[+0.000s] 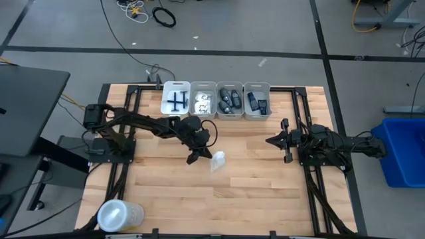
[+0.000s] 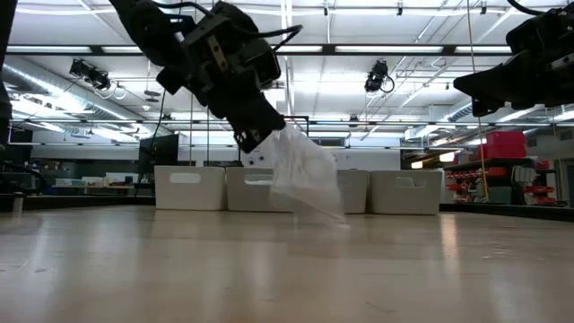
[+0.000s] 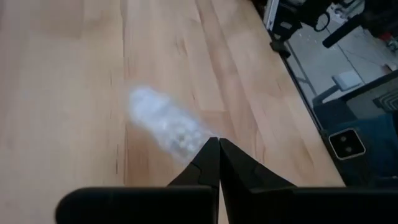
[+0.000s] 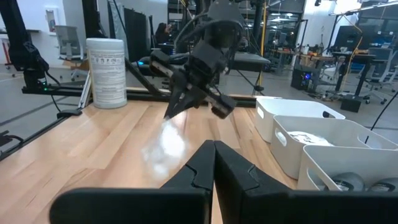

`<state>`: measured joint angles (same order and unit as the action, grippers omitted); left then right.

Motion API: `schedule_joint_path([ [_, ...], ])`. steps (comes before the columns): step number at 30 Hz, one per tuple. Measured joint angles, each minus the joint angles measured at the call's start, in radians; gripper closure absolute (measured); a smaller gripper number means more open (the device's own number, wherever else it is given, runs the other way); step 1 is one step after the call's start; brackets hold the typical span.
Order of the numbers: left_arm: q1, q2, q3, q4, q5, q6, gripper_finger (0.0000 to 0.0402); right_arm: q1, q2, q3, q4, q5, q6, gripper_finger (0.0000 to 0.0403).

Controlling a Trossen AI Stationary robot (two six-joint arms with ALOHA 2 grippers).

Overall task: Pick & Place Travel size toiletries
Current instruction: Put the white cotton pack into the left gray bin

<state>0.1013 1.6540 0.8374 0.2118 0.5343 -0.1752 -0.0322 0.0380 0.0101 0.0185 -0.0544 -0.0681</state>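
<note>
Nearest the overhead camera, at the front left corner of the wooden surface (image 1: pixel 166 192), a white round lidded tub (image 1: pixel 119 215) stands upright. Further in, the left hand (image 1: pixel 197 158) hangs over the middle of the surface with its fingers pressed together, pinching the top edge of a white crinkly packet (image 1: pixel 218 161). From table height the packet (image 2: pixel 305 179) dangles from those fingertips, tilted, its lower end close to the wood; whether it touches cannot be told.

Along the back edge stand four white bins side by side. Going rightward: the first bin (image 1: pixel 176 99) holds dark blue T-shaped razors (image 1: pixel 176 102), the second bin (image 1: pixel 202 100) holds more white packets (image 1: pixel 202 103), and the third bin (image 1: pixel 230 100) and fourth bin (image 1: pixel 257 100) hold small dark oblong containers (image 1: pixel 229 101).

Well apart on the right side, the right hand (image 1: pixel 271 141) hovers above the surface with its fingers pressed together and nothing between them, pointing toward the left arm
</note>
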Motion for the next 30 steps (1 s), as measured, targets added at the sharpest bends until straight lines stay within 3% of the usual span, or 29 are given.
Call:
schedule_joint_path([
  [13,0.023,-0.118,0.054,-0.053,-0.057,0.061,0.0396,0.000,0.000,0.000,0.000,0.000,0.000,0.0389],
  [30,0.107,-0.126,0.215,-0.293,-0.131,0.283,0.0398,0.000,0.000,0.000,0.000,0.000,0.000,0.0389],
])
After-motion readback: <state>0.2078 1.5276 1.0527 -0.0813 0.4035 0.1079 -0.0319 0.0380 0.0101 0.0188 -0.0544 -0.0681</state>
